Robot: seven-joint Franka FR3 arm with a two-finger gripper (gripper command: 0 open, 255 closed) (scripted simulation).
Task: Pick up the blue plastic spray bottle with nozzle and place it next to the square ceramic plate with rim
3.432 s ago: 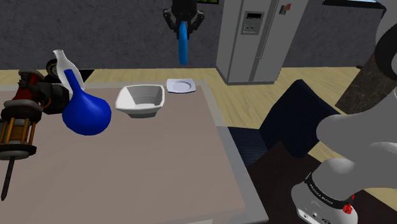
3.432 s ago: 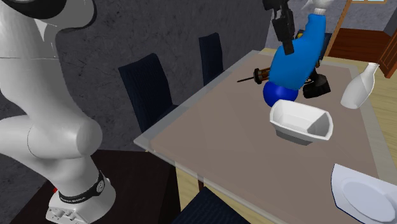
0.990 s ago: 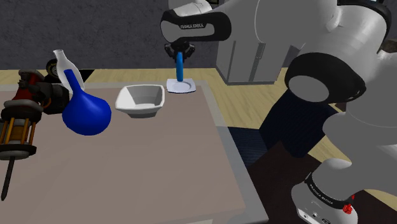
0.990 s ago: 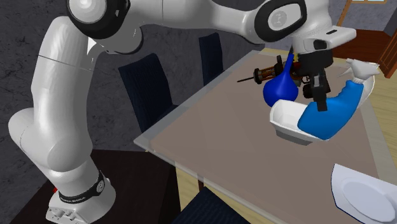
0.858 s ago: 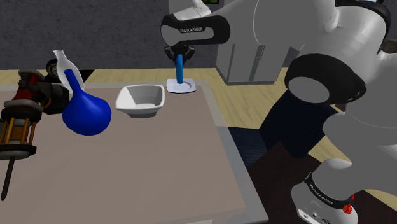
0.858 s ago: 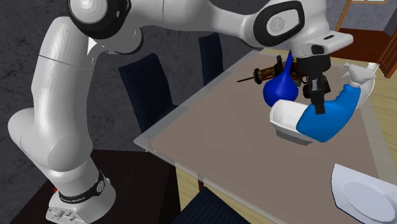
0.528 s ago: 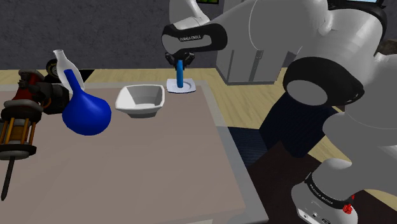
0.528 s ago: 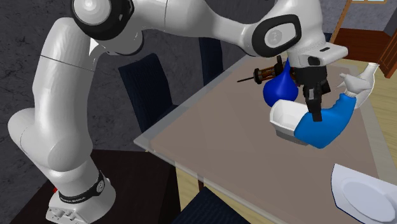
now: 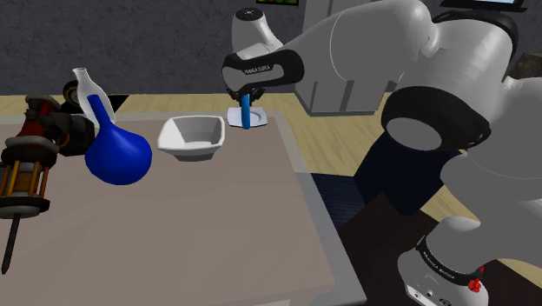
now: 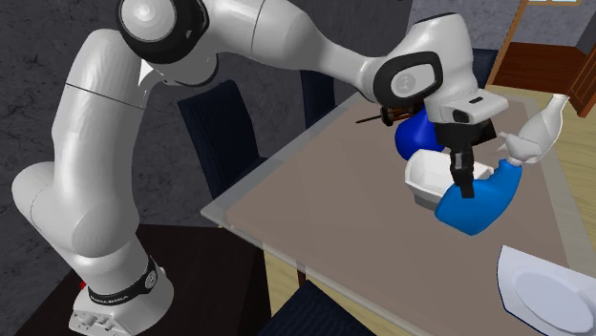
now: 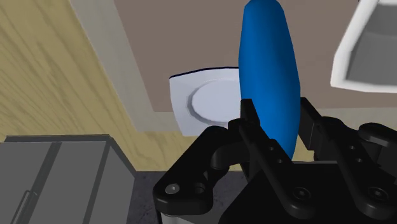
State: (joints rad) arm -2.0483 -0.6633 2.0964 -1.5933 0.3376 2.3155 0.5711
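Note:
The blue spray bottle (image 10: 478,202) with a white nozzle hangs tilted just above the table, and my gripper (image 10: 464,172) is shut on its body. In the second exterior view it sits between the white bowl (image 10: 427,178) and the white square plate (image 10: 542,296). From the shoulder camera the bottle (image 9: 247,111) stands in front of the plate (image 9: 259,119) at the table's far corner, under my gripper (image 9: 248,92). In the wrist view both black fingers (image 11: 253,121) clasp the bottle (image 11: 267,63), with the plate (image 11: 207,102) beyond it.
A round blue vase (image 9: 117,155) and a white vase (image 9: 85,87) stand to the shoulder view's left of the bowl (image 9: 193,136). A brown hand tool (image 9: 22,174) lies at the far left. Dark chairs (image 10: 222,134) line the table's side; a grey fridge (image 9: 347,52) stands behind.
My gripper has come down with the bottle still held, from above the bowl's height to just over the table beside the plate. The arm's elbow has swung further in.

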